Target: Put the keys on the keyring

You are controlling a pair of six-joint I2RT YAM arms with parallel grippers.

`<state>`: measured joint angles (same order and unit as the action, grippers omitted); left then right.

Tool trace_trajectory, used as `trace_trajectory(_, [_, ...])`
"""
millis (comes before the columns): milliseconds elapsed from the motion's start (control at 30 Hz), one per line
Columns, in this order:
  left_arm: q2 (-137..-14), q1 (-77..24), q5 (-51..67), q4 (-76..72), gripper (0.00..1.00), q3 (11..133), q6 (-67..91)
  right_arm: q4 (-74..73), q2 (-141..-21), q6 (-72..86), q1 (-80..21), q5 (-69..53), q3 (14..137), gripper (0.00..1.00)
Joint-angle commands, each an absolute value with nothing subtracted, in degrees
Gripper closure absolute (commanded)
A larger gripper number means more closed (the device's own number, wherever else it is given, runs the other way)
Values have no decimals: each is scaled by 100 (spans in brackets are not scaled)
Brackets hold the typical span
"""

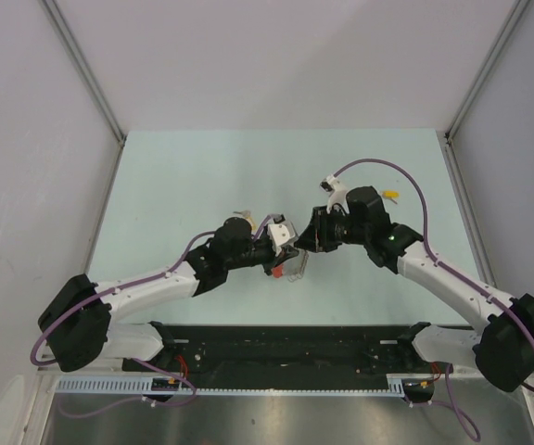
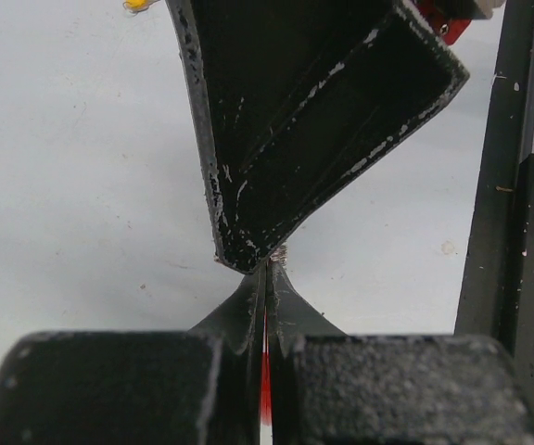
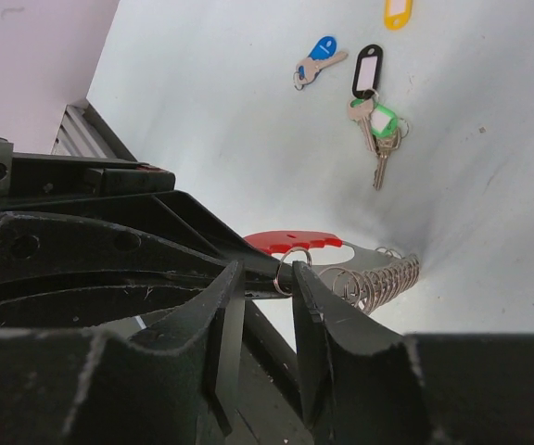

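Table (image 3: 202, 139), blue key (image 3: 321, 57): right-wrist view only

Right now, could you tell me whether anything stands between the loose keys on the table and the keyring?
Nothing visible does. The blue key, black-tagged key and green key lie on the table beyond the keyring, which the left gripper pinches with its fingertips. The right gripper sits at the ring, not across that path.
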<state>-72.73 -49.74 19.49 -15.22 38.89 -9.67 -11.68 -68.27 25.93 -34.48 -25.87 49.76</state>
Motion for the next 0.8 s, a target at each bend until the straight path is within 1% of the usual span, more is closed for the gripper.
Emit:
trace_trajectory(0, [-7154,-5036,1881,-1731,100,4034,-1125,-1019,-6882,2654,-3428,-2716,5229,69])
trace_trajectory(200, [-7163,-5054,1793,-1758,100,4017,-1116,-1081,-6926,2646,-3428,-2760,5221,74])
trace_trajectory(767, [-7023,-5054,1468,-2153,100,3788,-897,-923,-7005,2847,-3393,-2988,5098,81])
